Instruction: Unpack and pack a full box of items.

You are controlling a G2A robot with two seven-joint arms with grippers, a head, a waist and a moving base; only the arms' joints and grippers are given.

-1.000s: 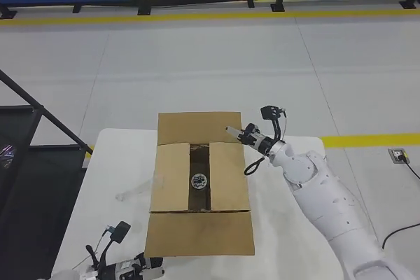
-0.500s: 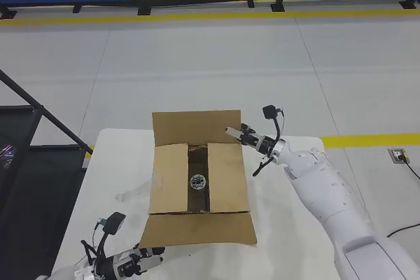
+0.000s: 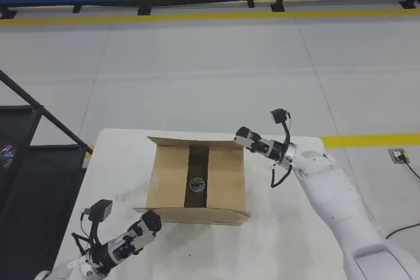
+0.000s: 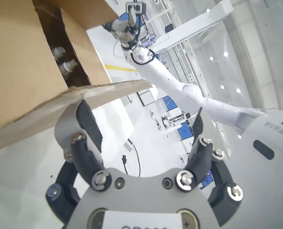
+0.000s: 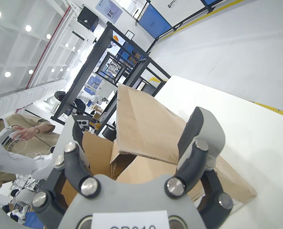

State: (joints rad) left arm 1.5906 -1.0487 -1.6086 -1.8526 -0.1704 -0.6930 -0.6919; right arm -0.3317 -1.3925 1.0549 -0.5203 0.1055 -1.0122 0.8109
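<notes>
A cardboard box (image 3: 169, 178) stands in the middle of the white table (image 3: 115, 157). Its two inner flaps leave a slot where a round bottle cap (image 3: 196, 184) shows; bottles (image 4: 66, 64) lie inside. The far flap (image 5: 141, 122) stands raised between the open fingers of my right gripper (image 5: 136, 132), which is at the box's far right corner (image 3: 240, 134). My left gripper (image 4: 143, 125) is open at the near left corner (image 3: 148, 222). One of its fingers (image 4: 89, 122) is under the lifted near flap (image 4: 103, 92).
A black metal frame (image 3: 28, 105) and dark panel stand off the table's left side. Bare table lies on both sides of the box, wider on the right. A yellow floor line (image 3: 378, 140) runs behind the right arm.
Both outer flaps, lying flat a second ago, now stand raised. The left gripper came up to the near flap's left corner. The right gripper shifted right at the far flap.
</notes>
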